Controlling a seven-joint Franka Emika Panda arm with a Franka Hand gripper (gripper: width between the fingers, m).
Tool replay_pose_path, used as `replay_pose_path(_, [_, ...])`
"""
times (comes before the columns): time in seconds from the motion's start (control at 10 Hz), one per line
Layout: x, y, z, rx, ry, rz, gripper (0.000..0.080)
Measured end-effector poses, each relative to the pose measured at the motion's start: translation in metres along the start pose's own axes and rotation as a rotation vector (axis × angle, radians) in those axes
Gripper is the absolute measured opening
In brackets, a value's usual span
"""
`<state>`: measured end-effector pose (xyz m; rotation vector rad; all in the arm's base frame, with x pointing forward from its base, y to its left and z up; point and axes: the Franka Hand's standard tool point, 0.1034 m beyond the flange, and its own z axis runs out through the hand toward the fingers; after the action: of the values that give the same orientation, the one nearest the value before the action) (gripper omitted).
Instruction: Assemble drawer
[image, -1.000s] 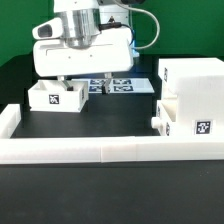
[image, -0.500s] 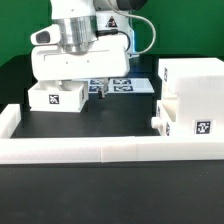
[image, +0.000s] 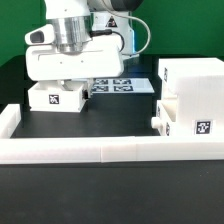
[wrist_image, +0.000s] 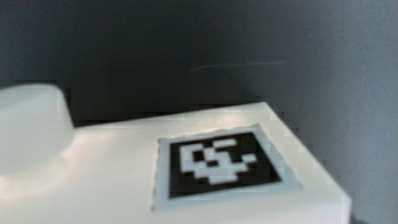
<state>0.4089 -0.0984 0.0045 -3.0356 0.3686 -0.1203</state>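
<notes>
Here's the gripper (image: 87, 91), hanging low at about ten o'clock in the exterior view. The arm's big white hand blocks most of it, but both fingertips show, one inside the loose tray and one just off its three o'clock edge. The jaws are partly spread, and I can't tell whether either tip touches the tray.

The tray sits flat on the black table (image: 100, 125) at nine o'clock, with its tag (image: 55, 99) facing us. The wrist view is tight on a white tagged face, apparently this tray (wrist_image: 107, 150), with a blurred tag (wrist_image: 222, 162) large in the shot. A rounded white shape beside it is too soft to name.

Over at three o'clock stands the big shell (image: 195, 75), upright and well apart from the loose tray. The second tray (image: 172, 112) is pressed against its lower part, and its knob (image: 156, 123) pokes out towards nine o'clock. Whether it is fully slotted in isn't clear.

The marker board (image: 125, 85) lies flat at twelve o'clock, partly behind the hand. A long border bar (image: 90, 150) runs across at six o'clock.
</notes>
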Motion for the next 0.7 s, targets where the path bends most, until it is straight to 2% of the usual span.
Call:
replay_pose_path(0.1, [0.0000,0.0000,0.0000,0.000,0.000,0.000,0.0225])
replay_pose_path(0.2, [0.0009,0.0001,-0.0006,-0.001,0.003,0.000,0.0055])
replay_pose_path(0.6, [0.0017,0.0002,-0.0012,-0.001,0.005,0.000,0.0044])
replay_pose_path(0.7, [0.0032,-0.0039,-0.0024,0.003,0.000,0.004,0.0044])
